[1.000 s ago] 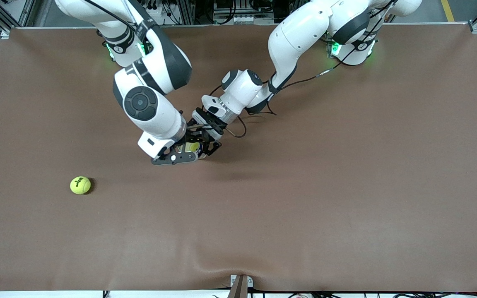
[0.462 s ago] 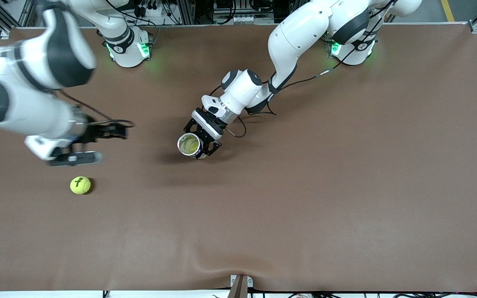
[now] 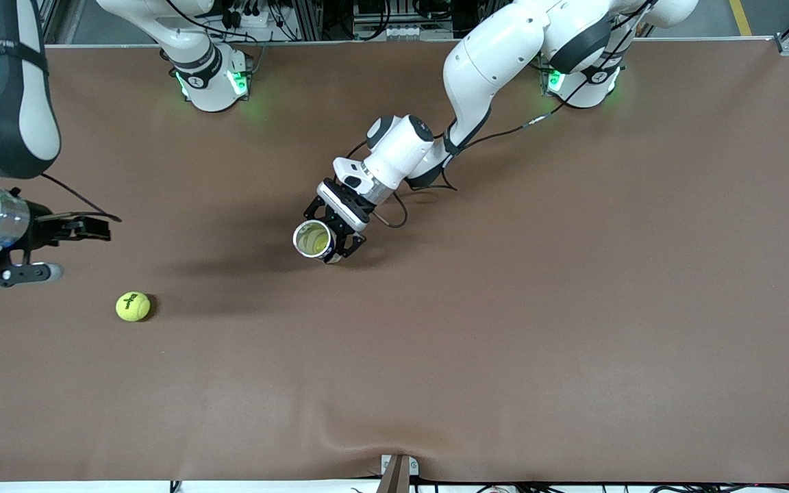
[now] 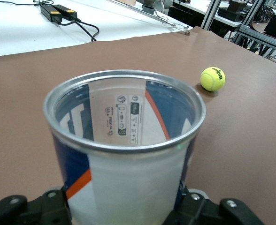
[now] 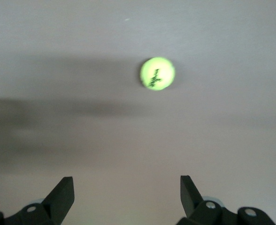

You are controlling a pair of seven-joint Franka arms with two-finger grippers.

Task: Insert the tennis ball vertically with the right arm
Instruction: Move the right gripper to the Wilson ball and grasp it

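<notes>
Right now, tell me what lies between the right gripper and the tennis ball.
Nothing: the right wrist view shows only bare table between the open right gripper and the tennis ball.

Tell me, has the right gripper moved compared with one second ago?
Yes. The open right gripper left the tilted metal-rimmed can and now hangs at the right arm's end of the table, past the yellow tennis ball.

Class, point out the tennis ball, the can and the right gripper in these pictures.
tennis ball (image 3: 133, 306): front view, middle of the ball.
can (image 3: 315, 240): front view, open mouth.
right gripper (image 5: 127, 197): right wrist view, midway between its open fingertips.
</notes>
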